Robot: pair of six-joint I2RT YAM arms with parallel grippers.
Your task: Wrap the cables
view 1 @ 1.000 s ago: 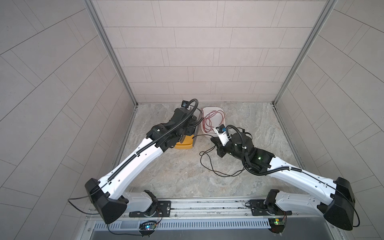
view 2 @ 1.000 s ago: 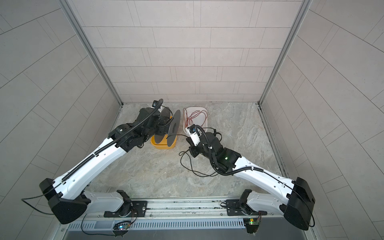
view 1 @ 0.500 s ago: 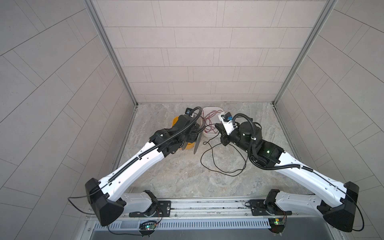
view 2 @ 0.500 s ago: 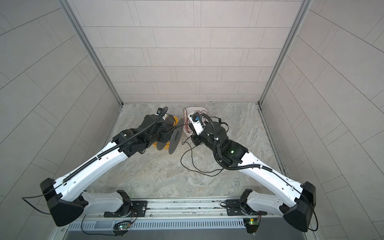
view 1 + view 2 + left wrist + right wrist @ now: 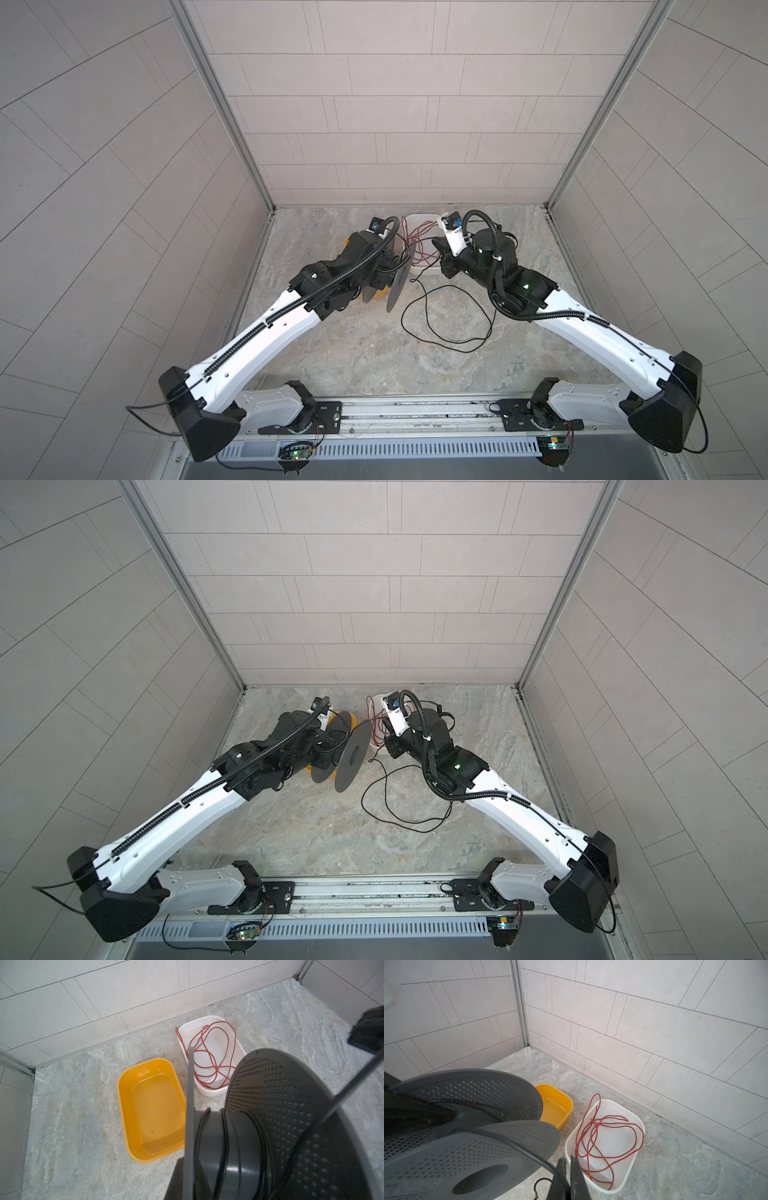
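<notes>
My left fingers (image 5: 175, 1182) clamp the spool (image 5: 352, 756) and my right fingers (image 5: 578, 1178) pinch the cable (image 5: 226, 1138); few turns are wound, most lies loose below them.

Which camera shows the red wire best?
The right wrist view: nearly all of the red wire shows in the white tub. In the left wrist view the grey spool covers part; in both top views it is tiny, partly hidden.

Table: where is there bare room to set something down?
The near strip of table, between the black wire loops and the rail, is bare. So are the two far corners beside the walls. The middle back is crowded: the spool, yellow bin and white bin sit close together there.
</notes>
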